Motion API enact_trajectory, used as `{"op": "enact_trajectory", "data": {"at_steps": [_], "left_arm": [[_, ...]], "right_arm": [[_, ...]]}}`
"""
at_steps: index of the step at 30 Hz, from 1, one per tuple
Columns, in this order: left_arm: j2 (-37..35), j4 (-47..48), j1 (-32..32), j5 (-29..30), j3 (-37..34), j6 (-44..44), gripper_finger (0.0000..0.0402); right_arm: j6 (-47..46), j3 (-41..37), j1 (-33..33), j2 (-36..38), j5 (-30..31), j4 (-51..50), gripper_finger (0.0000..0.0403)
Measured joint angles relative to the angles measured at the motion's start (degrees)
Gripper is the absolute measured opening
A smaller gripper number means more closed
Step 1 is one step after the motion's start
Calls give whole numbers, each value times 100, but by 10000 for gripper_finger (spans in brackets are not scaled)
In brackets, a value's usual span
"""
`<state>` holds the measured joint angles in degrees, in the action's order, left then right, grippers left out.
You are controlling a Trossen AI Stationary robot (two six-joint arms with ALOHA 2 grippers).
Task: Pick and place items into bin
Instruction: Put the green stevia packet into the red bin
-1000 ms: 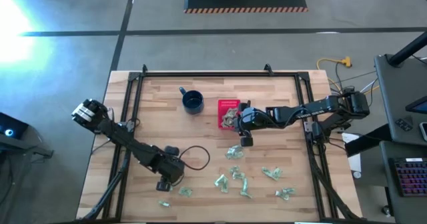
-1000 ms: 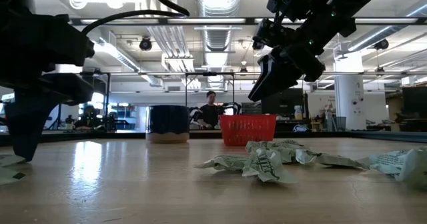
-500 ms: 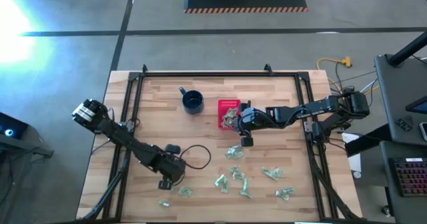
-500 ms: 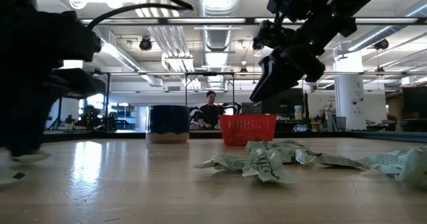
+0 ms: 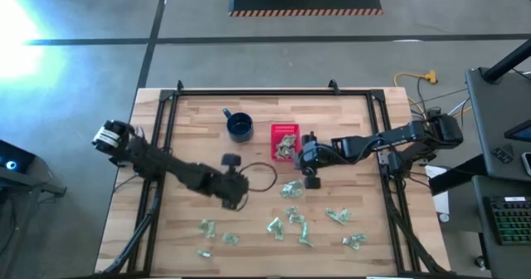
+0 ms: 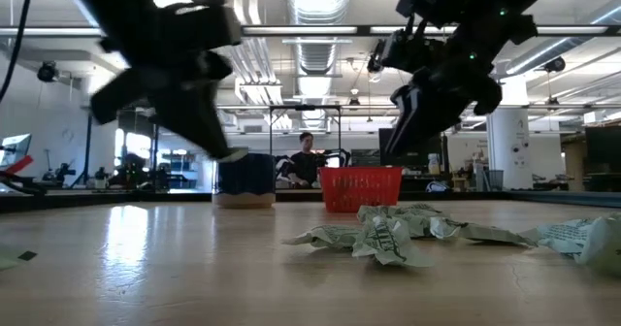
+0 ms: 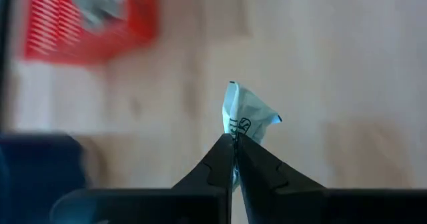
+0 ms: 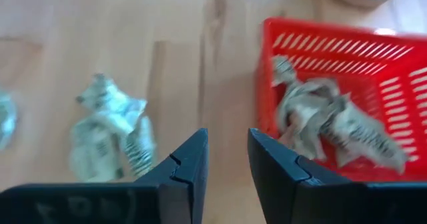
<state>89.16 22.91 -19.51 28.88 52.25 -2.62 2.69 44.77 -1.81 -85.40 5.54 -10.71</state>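
Wooden table (image 5: 348, 121): left gripper (image 7: 233, 139) clamped on wrapper (image 7: 248, 111); right gripper (image 8: 227, 147), fingers apart, at red basket's (image 5: 276, 150) 4 o'clock.

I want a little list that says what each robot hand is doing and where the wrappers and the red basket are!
left gripper: jaws shut on a pale wrapper piece, lifted above the table
right gripper: jaws open, empty, beside the red basket
basket contents: crumpled wrappers inside
loose wrappers: scattered on the wooden table, near side
blue mug: next to the basket
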Motion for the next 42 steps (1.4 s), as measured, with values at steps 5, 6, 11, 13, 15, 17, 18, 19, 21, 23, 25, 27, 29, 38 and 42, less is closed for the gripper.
{"op": "enact_trajectory", "data": {"at_steps": [5,6,11,13,15,17,18,19,21,23,25,27,29,38,42], "left_arm": [[-1,-995,704,9,101,1054,1],[-1,-1169,830,7,122,1243,1],[-1,-1918,1393,-403,233,2050,1],[-1,-2248,1621,-893,251,2282,1],[43,-2625,1826,-1274,253,2425,1],[87,-2923,2004,-1431,262,2545,1],[128,-3030,2088,-1494,260,2592,1],[191,-3189,2163,-1533,274,2634,1],[330,-3319,2296,-1727,337,2687,1],[535,-3385,2391,-1843,431,2696,1],[765,-3463,2455,-1862,538,2696,1],[991,-3434,2501,-1838,703,2694,1],[1208,-3447,2515,-1780,869,2694,2],[1618,-3253,2513,-1621,1287,2705,83],[1576,-3197,2513,-1371,1280,2705,126]], "right_arm": [[-511,0,-353,289,29,-526,87],[-626,0,-431,358,51,-625,86],[-1191,0,-809,669,61,-1083,81],[-1389,0,-939,750,65,-1194,81],[-1571,0,-1064,804,68,-1355,81],[-1741,0,-1178,830,79,-1462,80],[-1832,0,-1237,842,87,-1554,79],[-1926,0,-1285,843,115,-1644,77],[-2112,0,-1396,843,199,-1788,75],[-2274,0,-1488,843,223,-1933,73],[-2397,0,-1580,843,293,-2033,71],[-2504,0,-1651,843,405,-2096,69],[-2544,0,-1717,843,499,-2139,68],[-2865,-72,-1908,843,511,-2255,68],[-3347,-207,-2068,843,453,-2270,68]]}}
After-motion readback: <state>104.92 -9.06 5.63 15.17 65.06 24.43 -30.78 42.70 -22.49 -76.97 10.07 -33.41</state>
